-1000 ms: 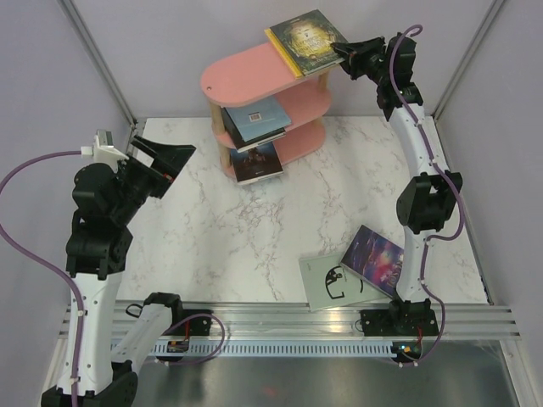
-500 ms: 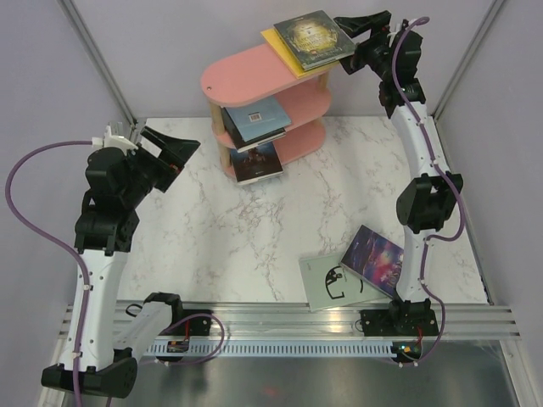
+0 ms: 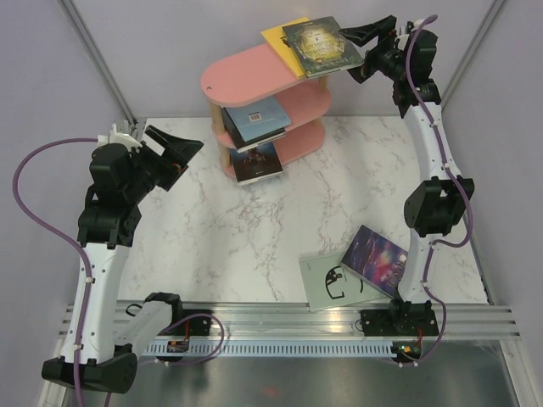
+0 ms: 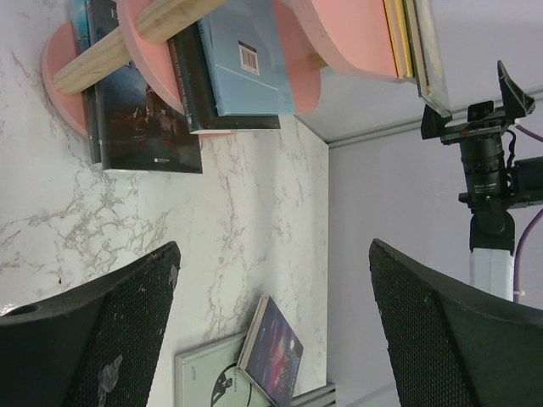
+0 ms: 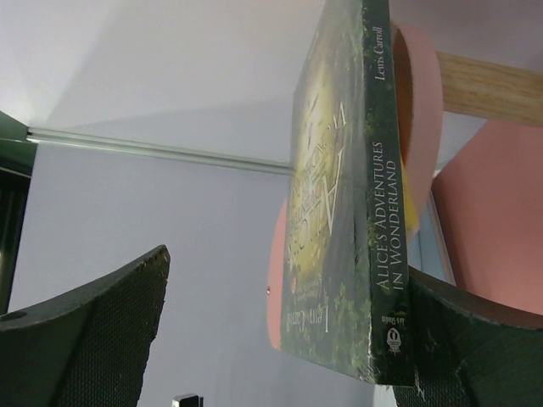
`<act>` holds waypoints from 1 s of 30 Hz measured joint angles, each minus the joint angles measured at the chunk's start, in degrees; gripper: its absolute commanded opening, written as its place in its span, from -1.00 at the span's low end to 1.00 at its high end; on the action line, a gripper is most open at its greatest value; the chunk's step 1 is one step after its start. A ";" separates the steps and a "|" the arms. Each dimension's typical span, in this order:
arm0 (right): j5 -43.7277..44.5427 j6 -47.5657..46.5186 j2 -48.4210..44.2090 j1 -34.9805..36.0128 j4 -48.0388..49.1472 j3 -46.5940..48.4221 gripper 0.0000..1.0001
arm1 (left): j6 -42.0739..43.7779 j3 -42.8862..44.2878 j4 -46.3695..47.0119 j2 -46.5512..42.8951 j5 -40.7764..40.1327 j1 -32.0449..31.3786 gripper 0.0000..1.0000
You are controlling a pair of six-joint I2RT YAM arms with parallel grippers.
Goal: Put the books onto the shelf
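Observation:
The pink three-tier shelf (image 3: 246,78) stands at the back of the table. On its top board a dark green-gold book (image 3: 321,44) lies over a yellow book (image 3: 278,37), jutting past the right end. My right gripper (image 3: 366,49) is open around that jutting edge. In the right wrist view the book's spine (image 5: 383,212) lies close to the right finger (image 5: 484,339), far from the left one. A blue book (image 3: 257,117) fills the middle tier, a dark one (image 3: 257,161) the bottom. My left gripper (image 3: 174,153) hovers open and empty over the table's left side.
A pale grey-green book (image 3: 329,284) and a purple galaxy book (image 3: 375,257) leaning on it lie near the front right, beside the right arm's base; the left wrist view shows them too (image 4: 276,352). Purple walls close in on three sides.
My right gripper has opened wide and let go of the green-gold book, which now rests on the top board. The left arm has shifted slightly down and right.

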 measured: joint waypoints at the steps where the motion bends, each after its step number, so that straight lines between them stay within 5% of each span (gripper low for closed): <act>1: -0.72 -0.44 -0.20 -0.20 -0.72 0.00 0.96 | -0.07 0.00 0.00 0.02 0.13 0.00 0.85; 11: -5.66 -4.94 -0.57 -1.14 -11.19 -2.49 0.96 | -1.66 -0.37 0.31 -0.26 1.55 0.00 0.80; 26: -7.89 -6.69 -1.95 -5.49 -12.83 -4.04 0.96 | -3.52 -2.16 0.37 -0.50 2.99 0.00 0.75; 30: -8.33 -6.40 -3.04 -5.55 -11.96 -4.04 0.67 | -3.76 -2.27 0.35 -0.52 3.56 0.00 0.74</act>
